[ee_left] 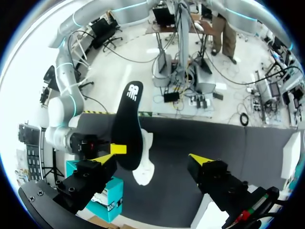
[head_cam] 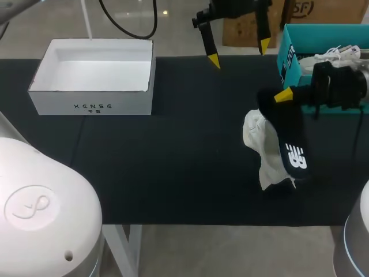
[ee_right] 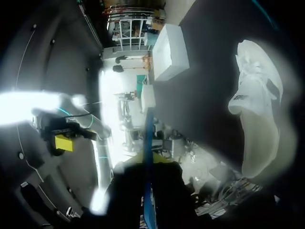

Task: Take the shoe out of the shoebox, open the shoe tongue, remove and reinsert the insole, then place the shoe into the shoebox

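Broad passage over table point(head_cam: 184, 144) between white box point(head_cam: 95, 99) and shoe point(head_cam: 256, 135); insole point(head_cam: 292, 144) overhangs shoe

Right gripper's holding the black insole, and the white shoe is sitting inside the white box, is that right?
Not quite. The right gripper does hold the insole, but the shoe lies on the table, under the insole and well apart from the white box. The head view shows it.

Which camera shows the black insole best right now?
The left wrist view: the insole shows full length, logo included. The head view foreshortens it over the shoe; the right wrist view catches only its thin edge.
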Controlling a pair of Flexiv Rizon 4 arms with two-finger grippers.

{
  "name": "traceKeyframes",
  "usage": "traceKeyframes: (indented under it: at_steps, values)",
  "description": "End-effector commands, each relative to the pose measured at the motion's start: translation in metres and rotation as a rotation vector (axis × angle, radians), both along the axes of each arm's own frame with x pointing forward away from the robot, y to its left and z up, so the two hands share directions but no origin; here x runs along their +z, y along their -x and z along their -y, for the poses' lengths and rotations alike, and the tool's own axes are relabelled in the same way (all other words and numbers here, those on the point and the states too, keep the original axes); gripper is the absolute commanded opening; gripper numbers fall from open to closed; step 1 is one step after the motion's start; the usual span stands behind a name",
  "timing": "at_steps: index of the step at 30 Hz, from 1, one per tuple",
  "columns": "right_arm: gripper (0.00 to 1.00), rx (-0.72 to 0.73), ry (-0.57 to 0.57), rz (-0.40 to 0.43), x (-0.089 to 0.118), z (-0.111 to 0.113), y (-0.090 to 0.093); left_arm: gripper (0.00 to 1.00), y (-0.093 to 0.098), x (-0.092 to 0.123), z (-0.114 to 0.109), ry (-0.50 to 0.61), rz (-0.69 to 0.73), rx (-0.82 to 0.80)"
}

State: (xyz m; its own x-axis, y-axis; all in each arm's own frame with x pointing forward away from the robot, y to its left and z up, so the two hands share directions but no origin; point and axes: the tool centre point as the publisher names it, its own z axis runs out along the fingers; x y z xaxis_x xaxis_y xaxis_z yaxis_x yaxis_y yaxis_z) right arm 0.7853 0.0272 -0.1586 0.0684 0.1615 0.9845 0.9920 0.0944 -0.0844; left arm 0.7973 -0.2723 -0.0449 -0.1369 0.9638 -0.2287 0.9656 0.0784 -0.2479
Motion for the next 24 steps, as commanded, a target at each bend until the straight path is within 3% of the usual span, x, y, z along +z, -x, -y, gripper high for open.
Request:
traceKeyframes:
  at_steps: [1, 13, 16, 24]
  values:
    - [0.0, 0.002, 0.011, 0.005, 0.005, 0.001, -0.001, 1.0, 0.0, 0.0, 0.0, -0.002, 0.003, 0.0]
    - [0.0, -0.003, 0.018, 0.001, 0.006, 0.001, 0.0, 1.0, 0.0, 0.0, 0.0, -0.002, 0.003, 0.0]
    - [0.0, -0.003, 0.018, 0.001, 0.006, 0.001, 0.0, 1.0, -0.008, 0.009, 0.014, -0.006, 0.042, 0.012]
    - [0.0, -0.003, 0.018, 0.001, 0.006, 0.001, 0.0, 1.0, -0.01, 0.016, 0.029, 0.149, 0.148, 0.081]
